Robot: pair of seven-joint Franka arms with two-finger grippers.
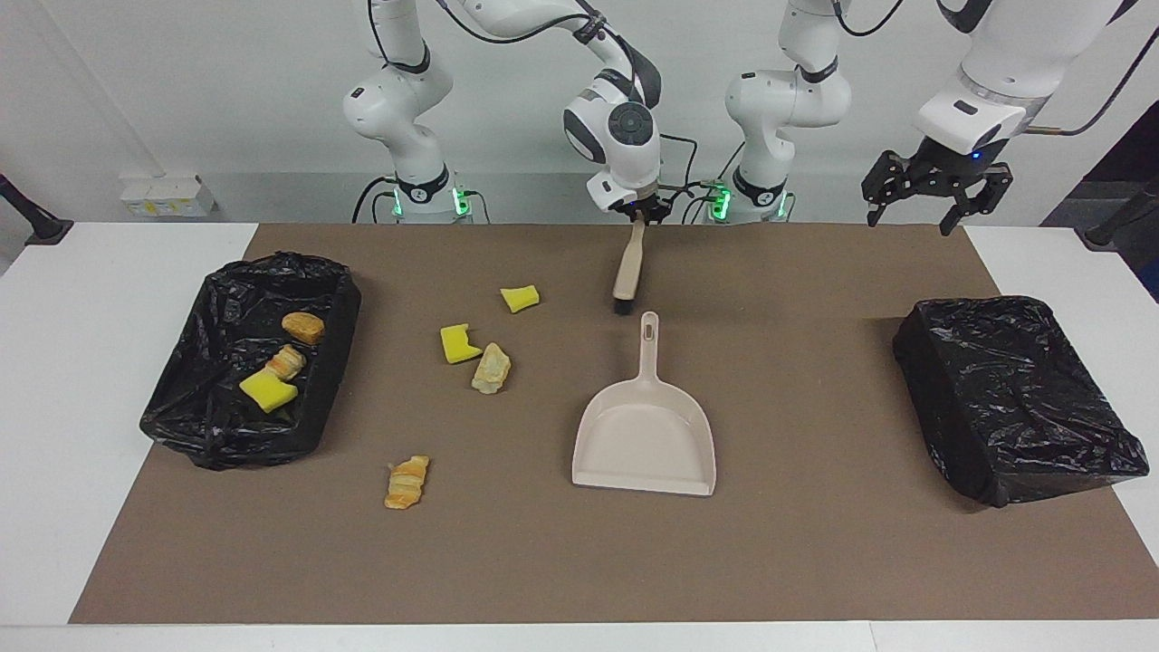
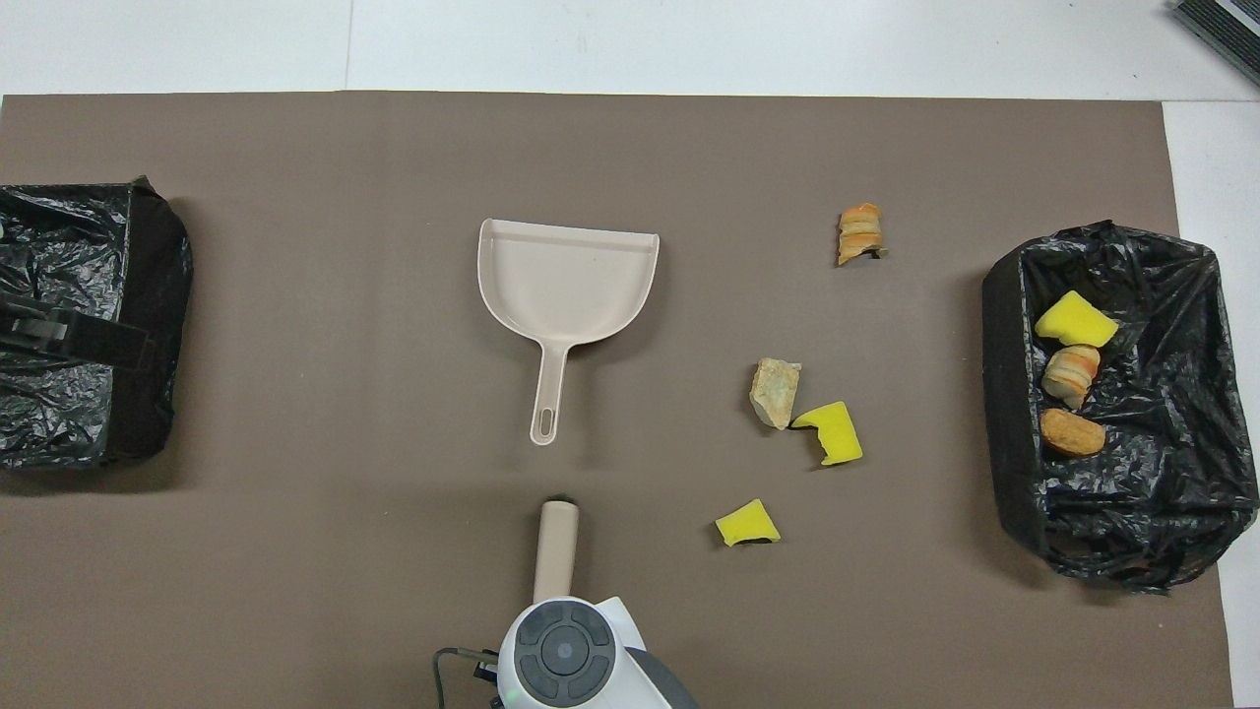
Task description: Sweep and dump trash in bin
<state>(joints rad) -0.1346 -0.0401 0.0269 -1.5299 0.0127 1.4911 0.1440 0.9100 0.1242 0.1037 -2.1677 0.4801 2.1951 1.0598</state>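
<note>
Four trash scraps lie on the brown mat: two yellow sponge chunks (image 1: 520,298) (image 1: 459,344), a tan piece (image 1: 491,368) and an orange pastry piece (image 1: 407,482). Three more lie in the open black-lined bin (image 1: 208,435) at the right arm's end. My right gripper (image 1: 641,215) is shut on the handle of the beige brush (image 1: 627,267), which hangs tilted over the mat, just nearer to the robots than the handle of the beige dustpan (image 1: 645,435). The brush (image 2: 557,542) also shows in the overhead view. My left gripper (image 1: 933,204) is open and empty, raised at the left arm's end.
A second box wrapped in black plastic (image 1: 1014,398) sits at the left arm's end of the mat; in the overhead view the left gripper (image 2: 59,335) overlaps it. The dustpan lies flat mid-mat, with its handle toward the robots.
</note>
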